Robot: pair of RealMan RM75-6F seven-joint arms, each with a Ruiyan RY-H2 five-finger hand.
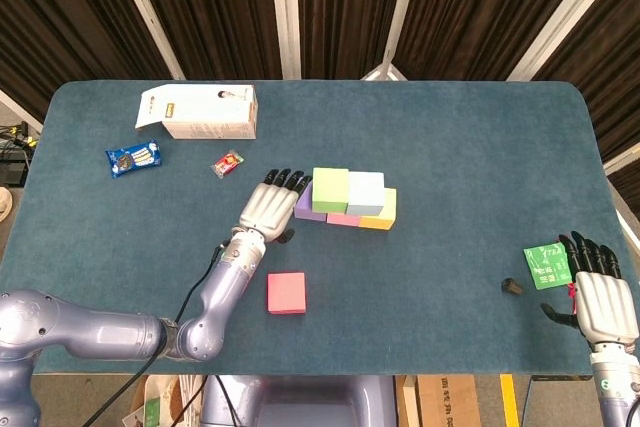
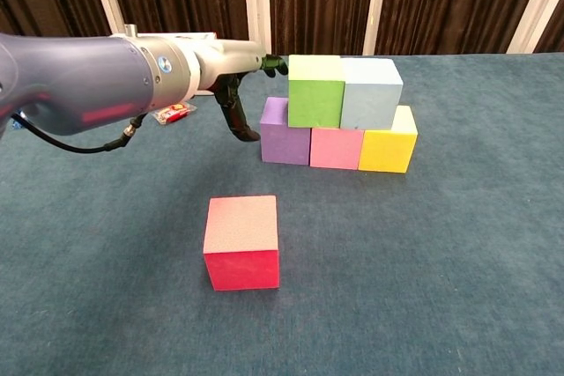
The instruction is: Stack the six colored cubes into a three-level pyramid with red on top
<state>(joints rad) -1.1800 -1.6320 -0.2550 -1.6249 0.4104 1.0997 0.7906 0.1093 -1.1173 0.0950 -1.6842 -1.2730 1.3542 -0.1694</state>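
Observation:
Two levels of cubes stand mid-table. Purple, pink and yellow form the bottom row. Green and light blue sit on top. The red cube lies alone in front. My left hand hovers left of the stack, holding nothing, fingers stretched to the green cube's left face; I cannot tell if they touch. My right hand hovers open at the front right.
A white box, a blue snack pack and a red candy wrapper lie at the back left. A green packet and a small black object sit beside my right hand.

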